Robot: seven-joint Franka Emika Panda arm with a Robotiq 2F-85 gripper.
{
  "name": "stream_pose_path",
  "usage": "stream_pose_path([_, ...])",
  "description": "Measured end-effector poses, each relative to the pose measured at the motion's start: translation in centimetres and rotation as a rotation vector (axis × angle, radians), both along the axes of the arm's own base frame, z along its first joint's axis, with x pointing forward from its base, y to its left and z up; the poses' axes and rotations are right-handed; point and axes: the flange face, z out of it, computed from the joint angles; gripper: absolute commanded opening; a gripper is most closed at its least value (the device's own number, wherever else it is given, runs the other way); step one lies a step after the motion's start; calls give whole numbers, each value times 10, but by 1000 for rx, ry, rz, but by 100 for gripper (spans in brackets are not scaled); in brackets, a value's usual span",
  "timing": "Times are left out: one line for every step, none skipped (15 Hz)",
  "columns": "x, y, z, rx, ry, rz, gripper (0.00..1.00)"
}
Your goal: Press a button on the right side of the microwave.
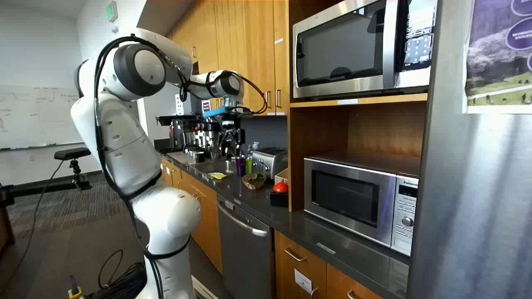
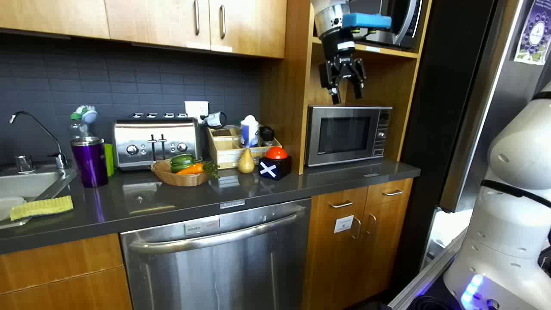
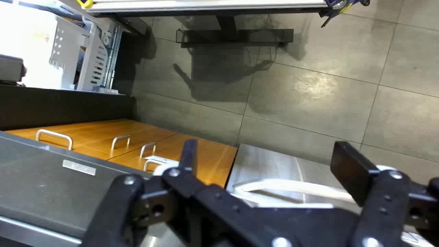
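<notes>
- On the counter (image 1: 299, 224), in an exterior view, the microwave (image 1: 349, 203) is sitting to the right of the gripper (image 1: 231, 151), lower and nearer the viewer; the two are standing well apart.
- In an exterior view, the gripper is pointing down, hanging higher than the microwave; the control strip (image 2: 381, 132) is running upright at the right end of the microwave's front, below and to the right of both fingertips (image 2: 336, 97). The strip is facing outward, so the press is probably calling for a drop, a shift right and then a push inward.
- In the wrist view, the fingers (image 3: 351, 171) are standing wide apart, holding nothing; cupboards (image 3: 92, 137) and floor (image 3: 308, 109) are showing beyond them, and the microwave is not clearly showing.
</notes>
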Motion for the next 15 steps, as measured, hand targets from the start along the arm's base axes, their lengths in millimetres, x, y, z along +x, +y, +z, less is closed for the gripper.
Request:
stream_pose_path([0, 0, 0, 0, 1, 0, 100])
stream_pose_path([0, 0, -1, 0, 1, 0, 100])
stream_pose_path([0, 0, -1, -1, 2, 0, 100])
stream_pose_path([0, 0, -2, -1, 4, 0, 100])
stream_pose_path([0, 0, -2, -1, 5, 0, 100])
stream_pose_path([0, 0, -3, -2, 7, -1, 100])
stream_pose_path([-1, -1, -4, -3, 9, -1, 100])
stream_pose_path([-1, -1, -5, -3, 11, -1, 100])
stream_pose_path([-1, -1, -5, -3, 11, -1, 100])
stream_pose_path([-1, -1, -5, -3, 12, -1, 100])
stream_pose_path([-1, -1, -5, -3, 12, -1, 100])
stream_pose_path([-1, -1, -5, -3, 12, -1, 100])
stream_pose_path([-1, -1, -5, -3, 12, -1, 100])
stream_pose_path([-1, -1, -5, -3, 12, -1, 100])
stream_pose_path([-1, -1, -5, -3, 12, -1, 100])
